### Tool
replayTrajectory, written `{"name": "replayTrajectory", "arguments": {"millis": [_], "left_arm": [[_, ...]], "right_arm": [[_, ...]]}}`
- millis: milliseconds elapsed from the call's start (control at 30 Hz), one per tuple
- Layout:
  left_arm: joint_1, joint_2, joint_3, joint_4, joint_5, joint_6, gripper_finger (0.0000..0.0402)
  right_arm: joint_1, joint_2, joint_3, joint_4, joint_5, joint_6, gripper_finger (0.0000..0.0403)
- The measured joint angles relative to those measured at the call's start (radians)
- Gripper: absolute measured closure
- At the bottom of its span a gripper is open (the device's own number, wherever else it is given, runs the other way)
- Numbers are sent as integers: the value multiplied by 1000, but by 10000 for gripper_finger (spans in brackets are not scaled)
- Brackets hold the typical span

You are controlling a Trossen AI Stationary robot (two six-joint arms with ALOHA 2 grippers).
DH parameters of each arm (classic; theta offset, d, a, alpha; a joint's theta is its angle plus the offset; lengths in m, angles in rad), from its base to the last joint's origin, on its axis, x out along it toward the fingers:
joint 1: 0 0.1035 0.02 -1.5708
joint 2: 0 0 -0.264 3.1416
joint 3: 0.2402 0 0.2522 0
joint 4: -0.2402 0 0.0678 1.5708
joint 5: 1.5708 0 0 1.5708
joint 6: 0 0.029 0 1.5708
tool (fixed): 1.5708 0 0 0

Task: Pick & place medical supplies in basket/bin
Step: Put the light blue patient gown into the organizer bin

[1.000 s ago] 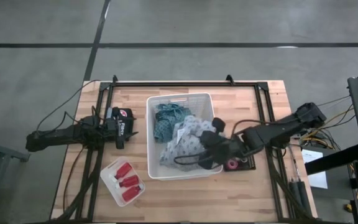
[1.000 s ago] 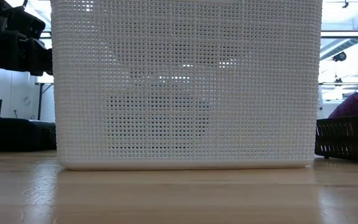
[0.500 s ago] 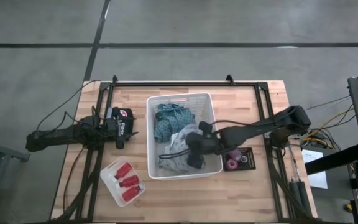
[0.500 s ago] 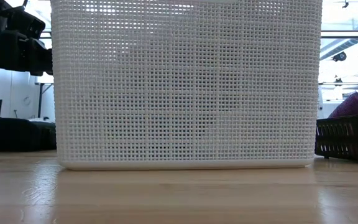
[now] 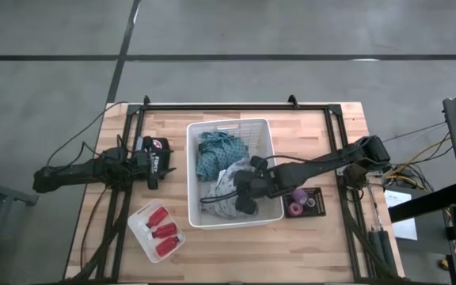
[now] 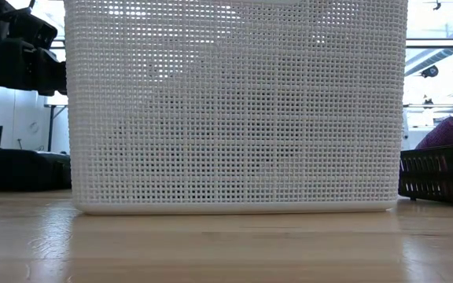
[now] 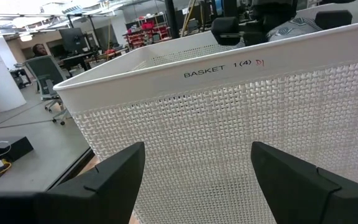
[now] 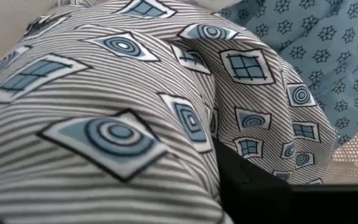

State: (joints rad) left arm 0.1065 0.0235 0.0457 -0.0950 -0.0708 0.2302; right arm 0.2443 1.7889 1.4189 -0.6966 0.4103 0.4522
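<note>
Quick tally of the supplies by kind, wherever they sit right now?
Red bottles, in the small tray: 3
Purple rolls, on the black tray: 2
Cloths, teal and grey, in the basket: 2
Black first-aid bag, by the left gripper: 1
Total: at least 8

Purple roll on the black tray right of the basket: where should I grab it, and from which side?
The purple roll lies in the slotted black tray with raised sides, beside the white basket, its round hole facing up. Probably come straight down from above and pinch across its outer wall, fingers lined up along the basket wall so neither catches the rim. The right gripper is over the grey cloth inside the basket.
</note>
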Motion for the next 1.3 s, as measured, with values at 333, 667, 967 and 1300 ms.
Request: {"name": "replayTrajectory", "arguments": {"millis": [333,667,967,1300], "left_arm": [[0,0,0,0,0,0,103],[0,0,0,0,0,0,103],[0,0,0,0,0,0,103],[0,0,0,0,0,0,103]], "right_arm": [[0,-2,1,27,-3,0,279],[0,-6,1,22,-29,8,179],[0,-8,1,8,-31,9,132],[0,-83,15,-163,-55,114,147]]}}
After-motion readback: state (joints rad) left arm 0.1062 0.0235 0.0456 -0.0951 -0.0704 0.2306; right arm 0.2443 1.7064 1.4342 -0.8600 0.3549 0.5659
